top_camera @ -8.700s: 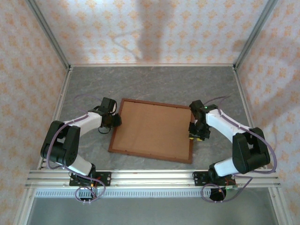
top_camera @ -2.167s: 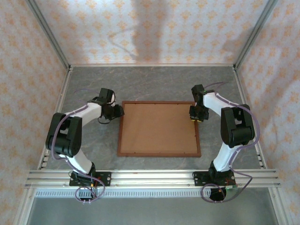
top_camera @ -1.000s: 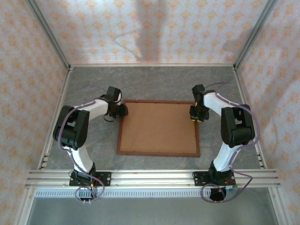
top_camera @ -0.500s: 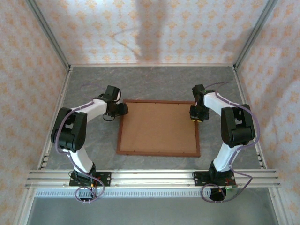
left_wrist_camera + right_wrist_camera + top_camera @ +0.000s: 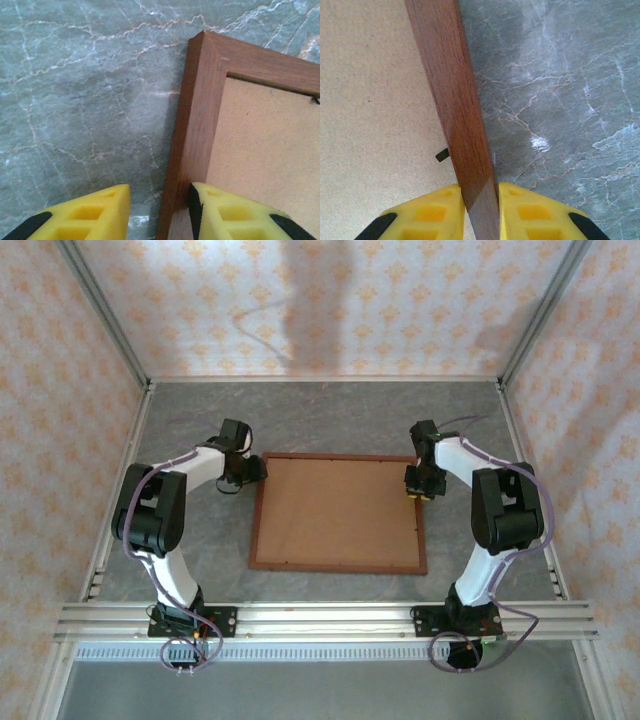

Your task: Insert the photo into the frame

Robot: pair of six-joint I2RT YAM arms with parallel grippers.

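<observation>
Since the frame (image 5: pixel 337 567) lies flat on the table (image 5: pixel 330 415) between our two arms, its long sides running left to right, we meet it at both short ends. On the left, the left gripper (image 5: pixel 252 471) sits low at the frame's far-left corner. Its yellow fingers (image 5: pixel 85 215) stand apart astride the short left rail. One is over bare table with a clear gap to the wood, the other just inside the rail over the backing board (image 5: pixel 338 510). That side straddles the moulding without pinching it, and the rail runs straight ahead from the wrist. Across the middle the frame shows its back: thin reddish-brown moulding around plain brown board. Whether the photo lies under that board we cannot tell. On the right, the right gripper (image 5: pixel 480 200) is clamped on the short right rail towards its far end, a pad against each face of the wood. A small black tab (image 5: pixel 441 154) lies on the board just inside. We judge that the right arm has the hold, and that the coming move depends on the left jaws closing across the rail between them.
</observation>
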